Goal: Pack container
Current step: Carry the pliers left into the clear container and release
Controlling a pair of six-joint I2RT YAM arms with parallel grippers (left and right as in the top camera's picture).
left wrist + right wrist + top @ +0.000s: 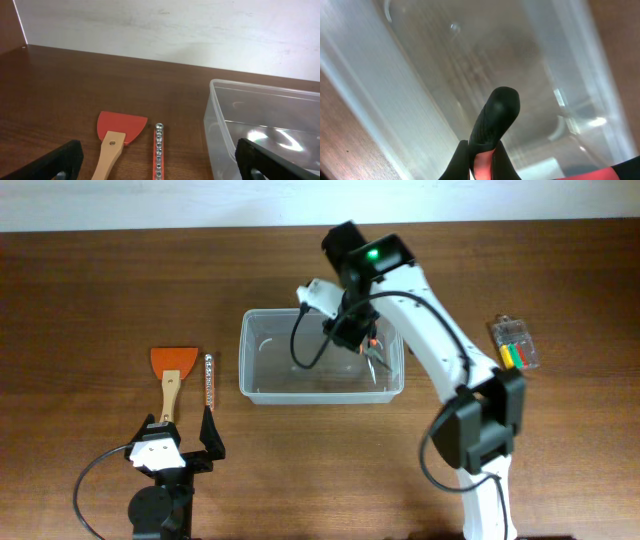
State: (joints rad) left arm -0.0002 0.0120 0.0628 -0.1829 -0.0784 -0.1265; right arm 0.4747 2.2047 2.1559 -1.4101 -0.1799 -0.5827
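Near the top centre of the overhead frame, the right gripper (352,330) is clamped on a black-gripped tool (497,112) with red on its handle, which hangs inside the clear container (320,396) toward its right end. The left gripper (185,446) sits at the lower left with its fingers spread and nothing between them. Just above it an orange scraper (172,372) and a narrow bit strip (209,380) lie side by side left of the container, while a small clear case (515,346) lies at the far right of the table (90,300).
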